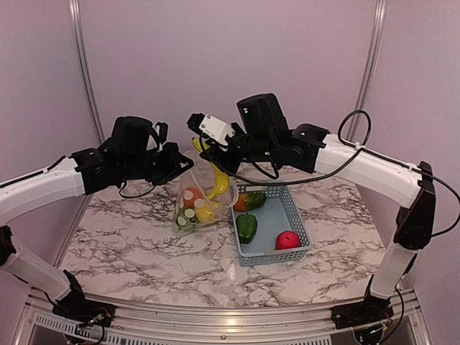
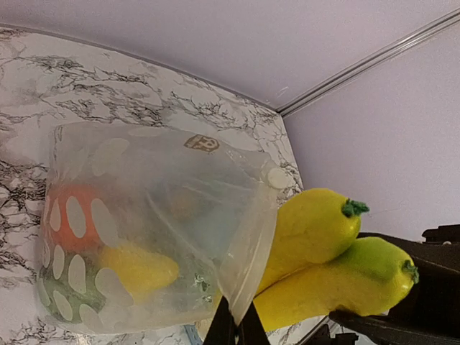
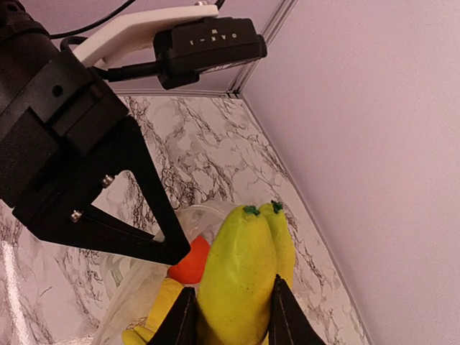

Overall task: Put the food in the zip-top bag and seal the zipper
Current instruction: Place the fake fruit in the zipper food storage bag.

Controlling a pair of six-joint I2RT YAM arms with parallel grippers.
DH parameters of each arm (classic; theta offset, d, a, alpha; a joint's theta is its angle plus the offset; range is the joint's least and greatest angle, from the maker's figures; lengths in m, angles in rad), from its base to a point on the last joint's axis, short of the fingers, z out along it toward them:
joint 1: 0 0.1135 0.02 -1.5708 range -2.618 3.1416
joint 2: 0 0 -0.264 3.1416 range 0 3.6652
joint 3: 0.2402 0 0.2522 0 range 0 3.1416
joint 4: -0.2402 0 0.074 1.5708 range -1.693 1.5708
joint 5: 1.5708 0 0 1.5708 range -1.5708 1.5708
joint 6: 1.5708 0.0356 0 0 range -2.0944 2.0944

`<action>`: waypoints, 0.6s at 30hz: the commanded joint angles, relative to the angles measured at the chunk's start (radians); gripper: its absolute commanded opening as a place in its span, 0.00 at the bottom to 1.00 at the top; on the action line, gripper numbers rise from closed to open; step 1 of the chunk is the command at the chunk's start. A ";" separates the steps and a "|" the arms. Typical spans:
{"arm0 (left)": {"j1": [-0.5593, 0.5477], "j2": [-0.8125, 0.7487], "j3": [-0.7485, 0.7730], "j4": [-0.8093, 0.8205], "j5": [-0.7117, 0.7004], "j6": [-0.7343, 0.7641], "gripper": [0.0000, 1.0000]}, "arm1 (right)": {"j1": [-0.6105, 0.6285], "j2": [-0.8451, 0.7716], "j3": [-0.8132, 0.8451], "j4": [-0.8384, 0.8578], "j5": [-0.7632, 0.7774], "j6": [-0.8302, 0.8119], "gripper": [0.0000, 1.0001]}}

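Observation:
My left gripper (image 1: 181,162) is shut on the mouth edge of the zip-top bag (image 1: 198,207) and holds it up off the table; its fingertips (image 2: 237,329) pinch the clear rim with the zipper strip (image 2: 253,262). The dotted bag (image 2: 144,223) holds an orange (image 2: 72,215), a yellow piece (image 2: 136,269) and a dark green piece. My right gripper (image 1: 215,162) is shut on the yellow banana (image 1: 220,184), which hangs at the bag's open mouth. In the right wrist view the banana (image 3: 241,277) sits between my fingers (image 3: 230,316), above the orange (image 3: 190,259).
A light-blue slotted basket (image 1: 291,212) stands right of the bag. It holds a green pepper (image 1: 246,227), a pinkish-red apple (image 1: 287,240) and a green-and-orange piece (image 1: 249,201). The left gripper's black body (image 3: 79,165) is close beside the banana.

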 commanded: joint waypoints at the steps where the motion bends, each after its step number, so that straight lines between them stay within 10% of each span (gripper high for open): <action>1: 0.000 -0.016 -0.011 0.046 0.027 -0.003 0.00 | -0.001 -0.004 0.004 0.091 0.163 -0.077 0.00; 18: 0.006 -0.016 -0.109 0.237 0.085 -0.173 0.00 | 0.040 0.032 -0.092 0.148 0.107 -0.029 0.00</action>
